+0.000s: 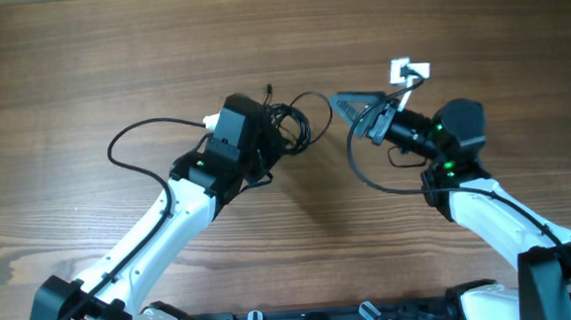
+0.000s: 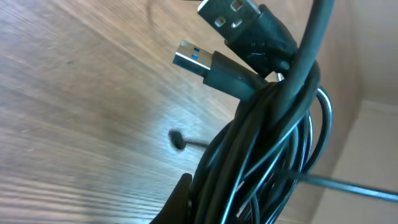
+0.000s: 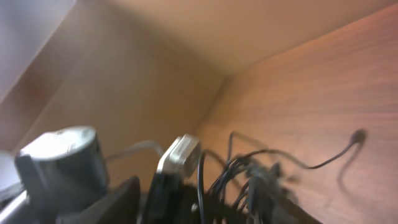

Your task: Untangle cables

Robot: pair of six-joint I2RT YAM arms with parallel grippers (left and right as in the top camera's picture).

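A: Left wrist view first: the left gripper (image 1: 267, 141) is clamped tight on the cables (image 2: 267, 149), a thick coil of black cords filling the frame, two USB plugs (image 2: 198, 57) poking out above.

B: And the right gripper (image 1: 355, 106)?

A: Overhead, it sits just beside the bundle's right edge, with a cord looping below it and a small white piece (image 1: 405, 70) just beyond. Its own camera is blurred, so I cannot tell whether its jaws grip anything.

B: Risk?

A: If it pulls away while the left holds the whole coil, I judge the knot could cinch tighter. A cord could also snag on a finger, or the loose strand (image 1: 125, 140) could drag across the table (image 1: 80, 53).
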